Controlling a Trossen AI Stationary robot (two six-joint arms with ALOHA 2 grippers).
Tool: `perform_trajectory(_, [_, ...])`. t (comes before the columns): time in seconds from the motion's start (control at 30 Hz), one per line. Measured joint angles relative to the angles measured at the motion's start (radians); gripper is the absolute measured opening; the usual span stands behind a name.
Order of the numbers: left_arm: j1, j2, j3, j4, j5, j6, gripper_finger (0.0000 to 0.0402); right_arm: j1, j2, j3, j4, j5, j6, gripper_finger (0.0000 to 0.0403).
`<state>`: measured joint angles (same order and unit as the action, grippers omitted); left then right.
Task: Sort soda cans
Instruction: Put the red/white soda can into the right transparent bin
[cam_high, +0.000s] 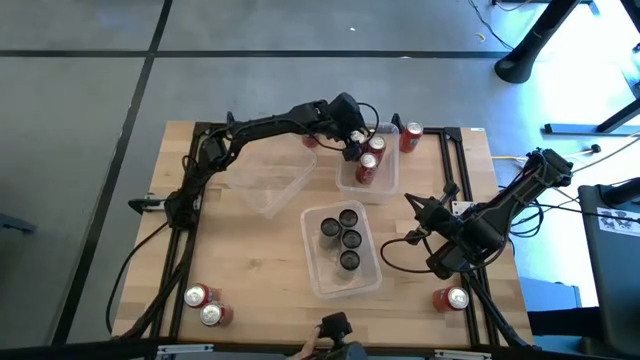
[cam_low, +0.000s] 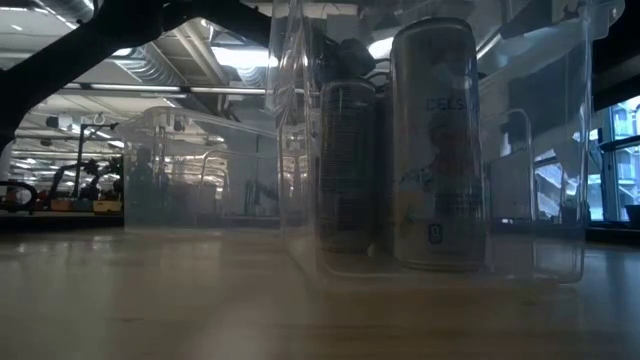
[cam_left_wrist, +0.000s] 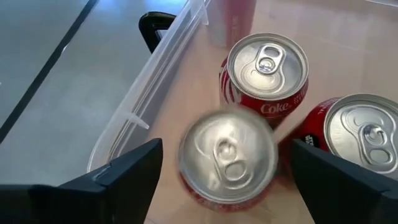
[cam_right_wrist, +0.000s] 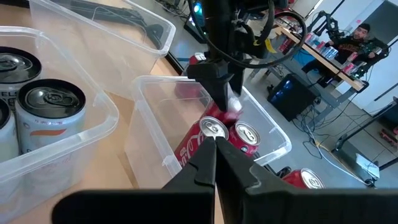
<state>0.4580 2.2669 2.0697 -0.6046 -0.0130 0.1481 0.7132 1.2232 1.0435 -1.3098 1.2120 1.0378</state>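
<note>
My left gripper (cam_high: 355, 150) hangs open over the clear bin (cam_high: 388, 185) at the table's far right. A red soda can (cam_left_wrist: 227, 158) with a silver top stands upright between its spread fingers, with a gap on each side; it looks blurred. Two more red cans (cam_left_wrist: 267, 68) (cam_left_wrist: 364, 134) stand in that bin beside it. My right gripper (cam_high: 412, 203) is shut on nothing and hangs above the table right of the middle bin; its closed fingers (cam_right_wrist: 214, 162) show in the right wrist view.
A middle bin (cam_high: 318, 275) holds several cans that look dark from above, but seen up close are pale cans (cam_low: 435, 140). An empty clear bin (cam_high: 270, 182) lies left of the far bin. Loose red cans stand at the far right (cam_high: 410, 137), near left (cam_high: 205, 305) and near right (cam_high: 452, 298).
</note>
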Motion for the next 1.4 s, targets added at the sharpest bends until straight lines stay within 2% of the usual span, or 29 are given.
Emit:
perform_trajectory(0.33, [-0.006,-0.036,0.007,-0.023,-0.003,-0.010,0.0344,0.000,0.000,0.000,0.000,-0.010,0.000,0.0003])
perform_trajectory(0.7, [-0.077,-0.201,0.039,-0.131,-0.003,-0.001,0.0345,0.000,0.001,0.000,0.000,-0.020,0.000,0.0003])
perform_trajectory(1.0, [-0.189,-0.344,0.039,-0.367,-0.086,-0.046,0.0345,0.000,0.001,0.000,0.004,-0.029,0.000,0.0003])
perform_trajectory(1.4, [-0.383,-0.493,0.040,-0.706,-0.096,-0.292,0.0345,0.000,0.001,0.000,0.008,-0.046,0.000,0.0003])
